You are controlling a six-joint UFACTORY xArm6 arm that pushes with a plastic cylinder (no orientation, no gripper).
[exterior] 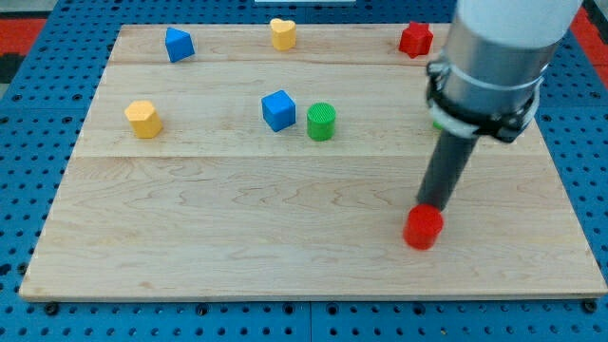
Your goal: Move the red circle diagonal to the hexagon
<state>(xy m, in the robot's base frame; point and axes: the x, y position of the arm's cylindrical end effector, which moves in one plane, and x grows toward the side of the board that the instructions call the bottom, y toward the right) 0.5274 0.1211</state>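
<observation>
The red circle is a short red cylinder at the lower right of the wooden board. My tip rests against its upper edge, on the side toward the view's top. The yellow hexagon sits far off at the view's left, in the middle rows. The rod rises from the tip toward the grey arm body at the view's top right.
A blue cube and a green cylinder stand side by side at centre. A blue block, a yellow heart and a red star line the top edge. A green bit shows behind the arm.
</observation>
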